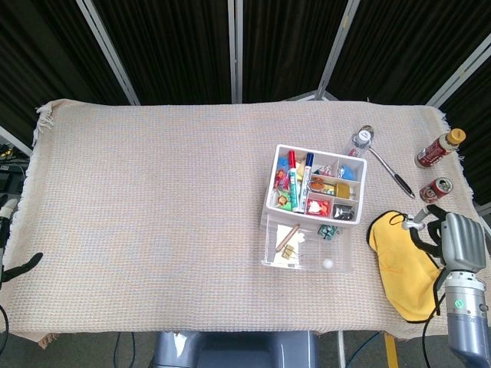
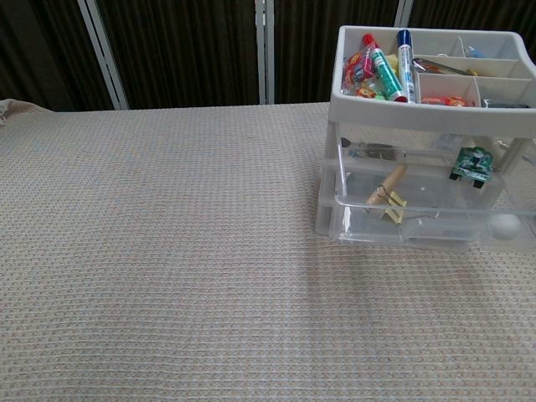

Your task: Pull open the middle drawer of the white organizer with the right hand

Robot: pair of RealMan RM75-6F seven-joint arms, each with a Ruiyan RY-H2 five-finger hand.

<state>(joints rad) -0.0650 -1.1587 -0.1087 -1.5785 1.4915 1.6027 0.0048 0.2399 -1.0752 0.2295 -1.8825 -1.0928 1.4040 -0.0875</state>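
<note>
While my right hand (image 1: 459, 239) hangs off past the right edge of the yellow cloth (image 1: 401, 261), well apart from the organizer, its fingers are curled in and I see a small white item with a black loop held in them. That's from the head view; the chest view doesn't catch the hand at all. My left hand (image 1: 23, 264) shows only as a dark tip at the far left edge, and I can't tell how its fingers lie.

The white organizer (image 1: 315, 184) sits right of centre on the woven tablecloth (image 1: 153, 199), its top tray full of markers (image 2: 383, 69) and small bits. Below the tray, the chest view gives me a clear drawer (image 2: 419, 219) standing pulled out toward me, with a wooden peg (image 2: 384, 187) and pale clips inside and a white ball in its front part. Which tier that drawer is, I can't say for sure from here.

To the right of the organizer there's a ladle with a black handle, and toward the right corner a brown bottle (image 1: 439, 147) and a red can (image 1: 438, 189).
</note>
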